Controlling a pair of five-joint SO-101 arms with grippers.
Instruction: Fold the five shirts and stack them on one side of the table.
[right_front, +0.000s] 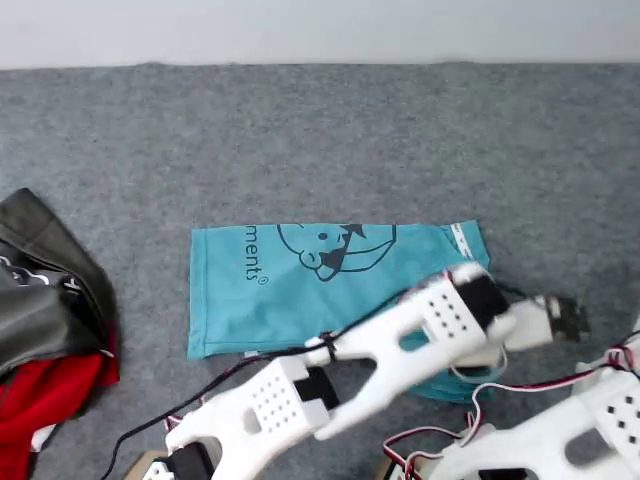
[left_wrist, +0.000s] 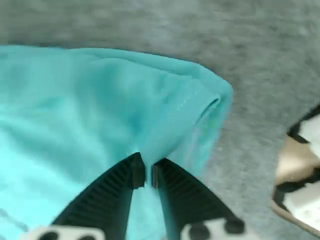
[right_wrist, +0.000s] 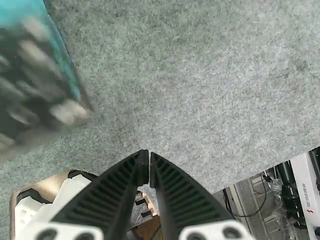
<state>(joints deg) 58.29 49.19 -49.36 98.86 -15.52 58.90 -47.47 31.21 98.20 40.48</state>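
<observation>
A teal shirt (right_front: 300, 285) with a dark print lies partly folded across the middle of the grey table. In the left wrist view my left gripper (left_wrist: 143, 172) is shut on a raised crease of the teal shirt (left_wrist: 75, 115), close to its folded corner. In the high view that arm crosses the shirt's near right part, and the left gripper (right_front: 565, 318) is just inside the shirt's right edge. My right gripper (right_wrist: 145, 159) is shut with nothing in it, above bare table surface off the shirt's right side.
A heap of other shirts sits at the left edge, a dark one (right_front: 45, 290) on top of a red one (right_front: 45, 400). The right arm's body (right_front: 590, 420) and loose cables (right_front: 470, 400) occupy the near right. Grey table surface (right_front: 350, 140) stretches behind the shirt.
</observation>
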